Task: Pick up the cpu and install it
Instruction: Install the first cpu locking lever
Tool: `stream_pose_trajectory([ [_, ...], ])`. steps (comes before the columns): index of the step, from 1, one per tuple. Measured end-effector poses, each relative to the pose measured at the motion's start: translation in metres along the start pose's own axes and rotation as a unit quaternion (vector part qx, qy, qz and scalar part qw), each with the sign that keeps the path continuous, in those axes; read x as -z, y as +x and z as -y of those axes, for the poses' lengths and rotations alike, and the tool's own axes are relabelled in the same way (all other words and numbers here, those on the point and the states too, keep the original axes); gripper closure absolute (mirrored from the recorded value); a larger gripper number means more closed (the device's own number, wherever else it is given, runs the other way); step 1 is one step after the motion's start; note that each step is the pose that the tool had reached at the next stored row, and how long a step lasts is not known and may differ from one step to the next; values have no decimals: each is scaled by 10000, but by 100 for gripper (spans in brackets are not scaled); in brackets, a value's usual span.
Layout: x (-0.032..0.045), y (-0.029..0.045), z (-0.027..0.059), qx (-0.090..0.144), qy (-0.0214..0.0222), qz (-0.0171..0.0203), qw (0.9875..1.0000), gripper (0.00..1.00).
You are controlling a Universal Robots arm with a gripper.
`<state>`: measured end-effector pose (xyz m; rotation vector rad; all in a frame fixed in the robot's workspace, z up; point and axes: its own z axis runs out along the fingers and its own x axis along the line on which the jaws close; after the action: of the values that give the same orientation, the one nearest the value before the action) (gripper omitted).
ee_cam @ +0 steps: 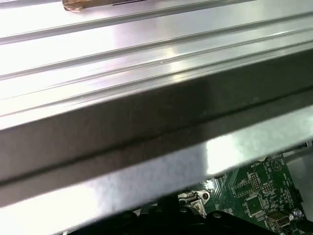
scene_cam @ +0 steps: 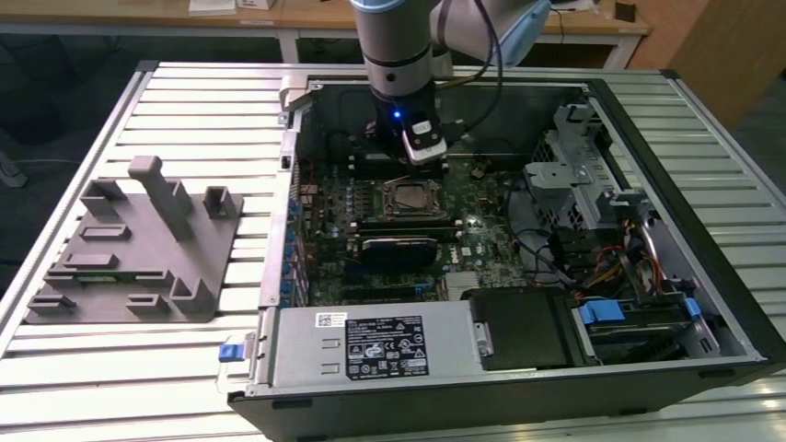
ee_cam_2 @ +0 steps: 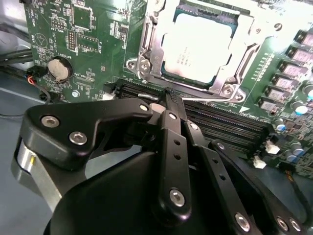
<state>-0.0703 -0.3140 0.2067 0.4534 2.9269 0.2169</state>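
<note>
The cpu (ee_cam_2: 196,45) sits seated in its motherboard socket (ee_cam_2: 146,54) inside the open computer case (scene_cam: 687,120), the arm's tool (ee_cam_2: 168,95) poised beside it, fingers pressed together and empty.

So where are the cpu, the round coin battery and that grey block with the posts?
cpu (ee_cam_2: 195,46): second wrist view, middle of its silvery top.
coin battery (ee_cam_2: 59,69): second wrist view, its round face.
grey fixture (scene_cam: 135,267): exterior view, its flat base.

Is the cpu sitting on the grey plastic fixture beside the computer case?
No, the cpu lies in the metal socket frame on the green motherboard in the second wrist view, not on the fixture.
</note>
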Motion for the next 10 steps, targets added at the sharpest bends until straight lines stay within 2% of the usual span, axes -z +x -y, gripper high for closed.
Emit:
stream_pose_trajectory([
  [5, -33, 6, -13, -22, 9, 8, 10000, 89],
  [10, -35, 6, -13, -25, 12, 9, 10000, 89],
])
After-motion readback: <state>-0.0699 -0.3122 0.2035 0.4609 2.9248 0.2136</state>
